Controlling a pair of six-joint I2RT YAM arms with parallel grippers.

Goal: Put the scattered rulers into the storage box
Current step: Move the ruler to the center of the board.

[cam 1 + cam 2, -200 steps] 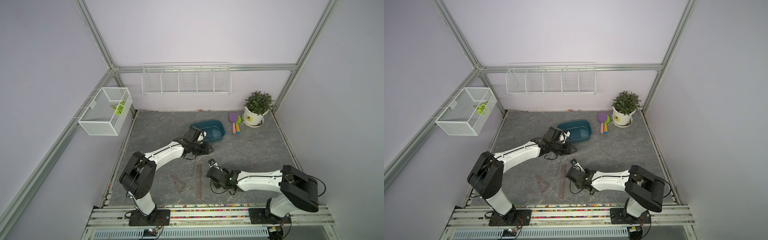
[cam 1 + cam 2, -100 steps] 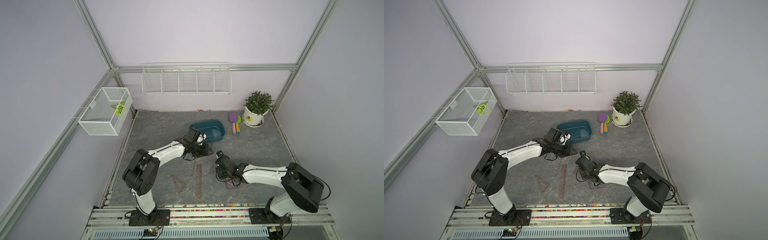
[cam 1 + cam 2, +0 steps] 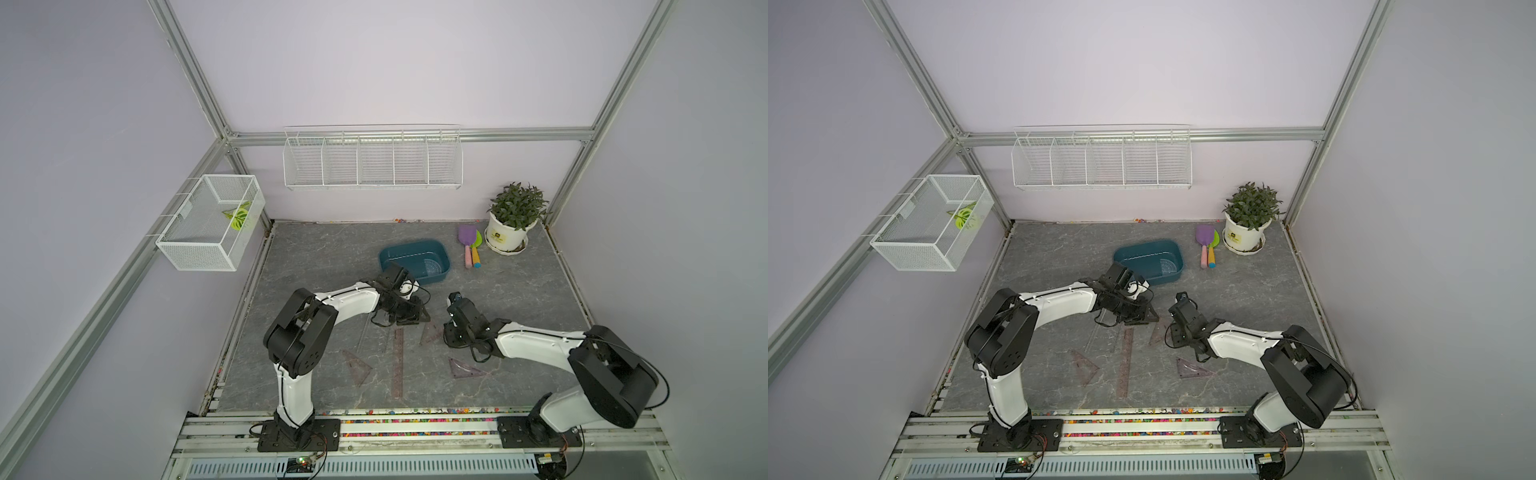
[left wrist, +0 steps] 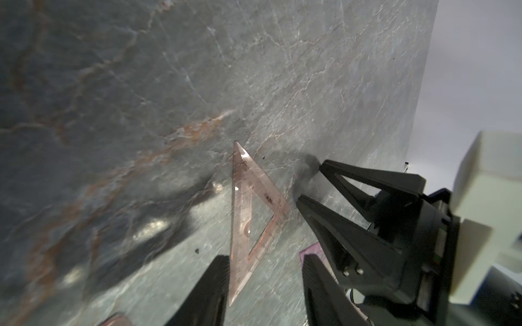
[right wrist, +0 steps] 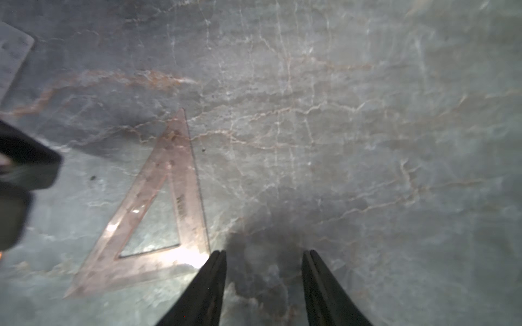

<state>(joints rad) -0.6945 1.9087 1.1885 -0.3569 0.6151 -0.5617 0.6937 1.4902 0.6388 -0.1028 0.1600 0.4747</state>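
By the brown triangle (image 4: pixel 240 211), left fingers (image 4: pixel 209 290) and right fingers (image 5: pixel 209 288) stand apart, apparently empty.

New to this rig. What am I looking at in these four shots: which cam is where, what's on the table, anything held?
The white left arm and right arm are robots fixed to a front rail, sharing a grey stone-look table. The two wide pictures come from one overhead stereo camera; each close-up comes from a camera on one arm's wrist. The left gripper and right gripper are both open, holding nothing, down near a brown triangle lying flat between them. Other see-through tools lie nearby: a long brown ruler, a second brown triangle, a purple triangle. The teal storage box already holds a protractor. A potted plant and toy shovels sit at the back.
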